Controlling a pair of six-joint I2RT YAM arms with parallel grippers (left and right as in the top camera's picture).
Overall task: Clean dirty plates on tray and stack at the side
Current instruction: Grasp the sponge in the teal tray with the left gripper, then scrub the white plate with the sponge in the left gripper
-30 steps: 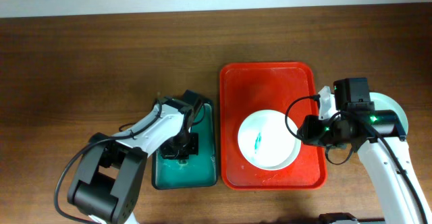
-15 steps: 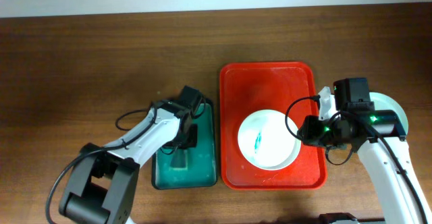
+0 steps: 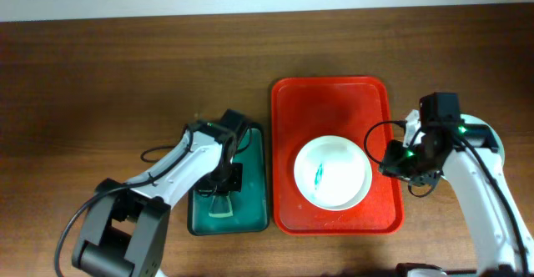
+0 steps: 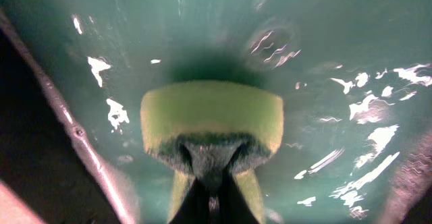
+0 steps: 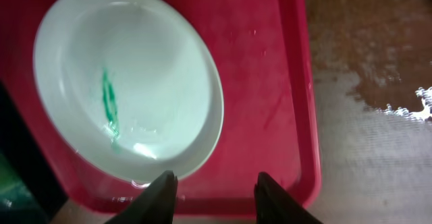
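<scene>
The plate that needs a wash sits on the red tray, in the half closer to the robot. It is round, white and shiny. A small teal-green smear marks the middle of it. The tray lies flat on the brown counter.

Another white plate peeks out from under the right arm. It is on the counter just beside the tray's right edge, and most of it is hidden.

The right end effector hangs over the tray, just beside the rim of the dirty plate. Its two fingers are spread apart and nothing is between them. One finger is right at the plate's edge, and I cannot tell if it touches. The other is over bare red tray.

To the left of the tray, almost touching it, is a teal basin. Its inside looks wet and shiny. The left end effector reaches down into it. It is clenched tight on a yellow-green sponge, and the pinch squashes the sponge's near edge. The sponge is down near the basin floor.
</scene>
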